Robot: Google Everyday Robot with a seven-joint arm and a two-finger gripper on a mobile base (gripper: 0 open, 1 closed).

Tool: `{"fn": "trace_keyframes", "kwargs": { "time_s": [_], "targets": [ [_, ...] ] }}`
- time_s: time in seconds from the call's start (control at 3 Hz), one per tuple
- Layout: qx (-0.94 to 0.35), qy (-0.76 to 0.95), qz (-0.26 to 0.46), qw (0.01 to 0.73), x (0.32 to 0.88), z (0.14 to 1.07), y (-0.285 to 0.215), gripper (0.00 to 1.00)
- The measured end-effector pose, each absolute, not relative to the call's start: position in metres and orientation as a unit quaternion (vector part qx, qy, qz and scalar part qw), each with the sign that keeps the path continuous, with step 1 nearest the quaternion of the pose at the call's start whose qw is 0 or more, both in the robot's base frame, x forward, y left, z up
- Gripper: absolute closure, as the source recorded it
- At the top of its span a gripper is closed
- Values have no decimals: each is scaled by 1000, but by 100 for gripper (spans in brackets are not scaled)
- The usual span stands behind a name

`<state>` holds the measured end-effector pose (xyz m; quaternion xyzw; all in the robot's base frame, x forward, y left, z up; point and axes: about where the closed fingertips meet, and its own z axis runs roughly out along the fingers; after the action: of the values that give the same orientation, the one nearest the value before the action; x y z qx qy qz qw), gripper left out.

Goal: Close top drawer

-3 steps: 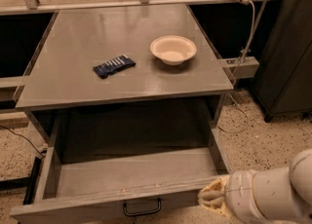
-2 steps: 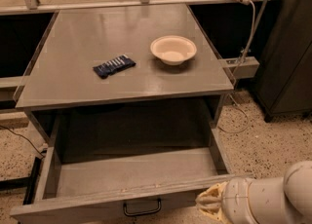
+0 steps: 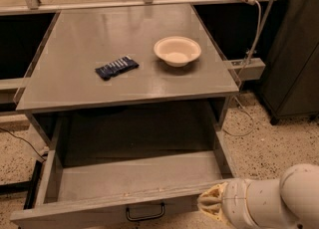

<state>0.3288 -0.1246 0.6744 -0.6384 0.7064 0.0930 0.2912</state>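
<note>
At the open top drawer (image 3: 89, 212), right front, sits the tool (image 3: 210, 204); opening unclear.

Top drawer (image 3: 134, 178) is standing wide open, sticking far out from under the table (image 3: 124, 34). It's grey, wide & shallow, w/ a long flat front panel lying along the bottom of the view. Small black handle (image 3: 145, 213) is sitting approx. mid-panel. Gripper (image 3: 212, 204) is hanging at the panel's right end; can't tell if touching.
</note>
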Motion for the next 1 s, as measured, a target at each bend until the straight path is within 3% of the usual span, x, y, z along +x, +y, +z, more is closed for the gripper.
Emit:
{"fn": "trace_keyframes", "kwargs": {
  "time_s": [0.67,1.0],
  "targets": [
    [-638,706,93,291,329,674,-125,12],
    [-643,701,96,294,338,674,-122,0]
  ]
}}
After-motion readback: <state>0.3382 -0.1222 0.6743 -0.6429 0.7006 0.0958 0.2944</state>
